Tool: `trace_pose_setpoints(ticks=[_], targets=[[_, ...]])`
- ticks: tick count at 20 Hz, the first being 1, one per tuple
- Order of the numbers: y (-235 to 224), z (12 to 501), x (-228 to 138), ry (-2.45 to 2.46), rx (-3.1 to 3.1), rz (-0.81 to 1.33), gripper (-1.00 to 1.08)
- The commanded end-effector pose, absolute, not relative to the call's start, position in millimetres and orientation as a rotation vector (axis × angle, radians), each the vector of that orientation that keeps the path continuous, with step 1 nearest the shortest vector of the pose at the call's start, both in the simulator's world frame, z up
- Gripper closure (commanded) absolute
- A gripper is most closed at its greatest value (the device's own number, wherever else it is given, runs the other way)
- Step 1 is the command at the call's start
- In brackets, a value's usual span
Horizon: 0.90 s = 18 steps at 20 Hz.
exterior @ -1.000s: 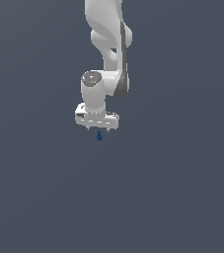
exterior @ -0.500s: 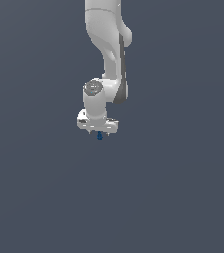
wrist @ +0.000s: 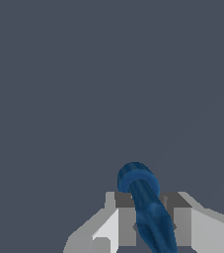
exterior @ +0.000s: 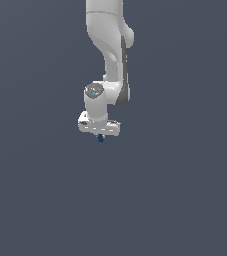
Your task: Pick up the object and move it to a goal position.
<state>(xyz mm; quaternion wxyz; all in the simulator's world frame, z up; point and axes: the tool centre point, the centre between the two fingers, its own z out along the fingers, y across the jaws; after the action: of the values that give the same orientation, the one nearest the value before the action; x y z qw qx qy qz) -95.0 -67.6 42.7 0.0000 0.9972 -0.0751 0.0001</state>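
The object [exterior: 101,138] is a tiny dark blue elongated piece that sticks out just below my white gripper [exterior: 100,135] in the exterior view. In the wrist view the object [wrist: 145,202] is a blue rod with a rounded end, clamped between my two grey fingers [wrist: 125,220]. My gripper [wrist: 148,222] is shut on it but it still stands on the surface. The white arm [exterior: 110,55] reaches down from above.
Only a plain dark grey-blue background [exterior: 185,190] shows around the arm in both views. No other objects, containers or edges are visible.
The gripper has moved down slightly over the blue object in the exterior view. The fingers have closed on the object.
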Motion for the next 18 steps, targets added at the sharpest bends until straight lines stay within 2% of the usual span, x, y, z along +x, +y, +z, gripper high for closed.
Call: trace_pose_setpoints(ticks=[1,10,18], targets=[[-68,42,-95,-0.236,3.133,0.000,1.08],[-67,51,-96,-0.236,3.133,0.000,1.08],[-62,88,-100,-0.236,3.133,0.000,1.08]])
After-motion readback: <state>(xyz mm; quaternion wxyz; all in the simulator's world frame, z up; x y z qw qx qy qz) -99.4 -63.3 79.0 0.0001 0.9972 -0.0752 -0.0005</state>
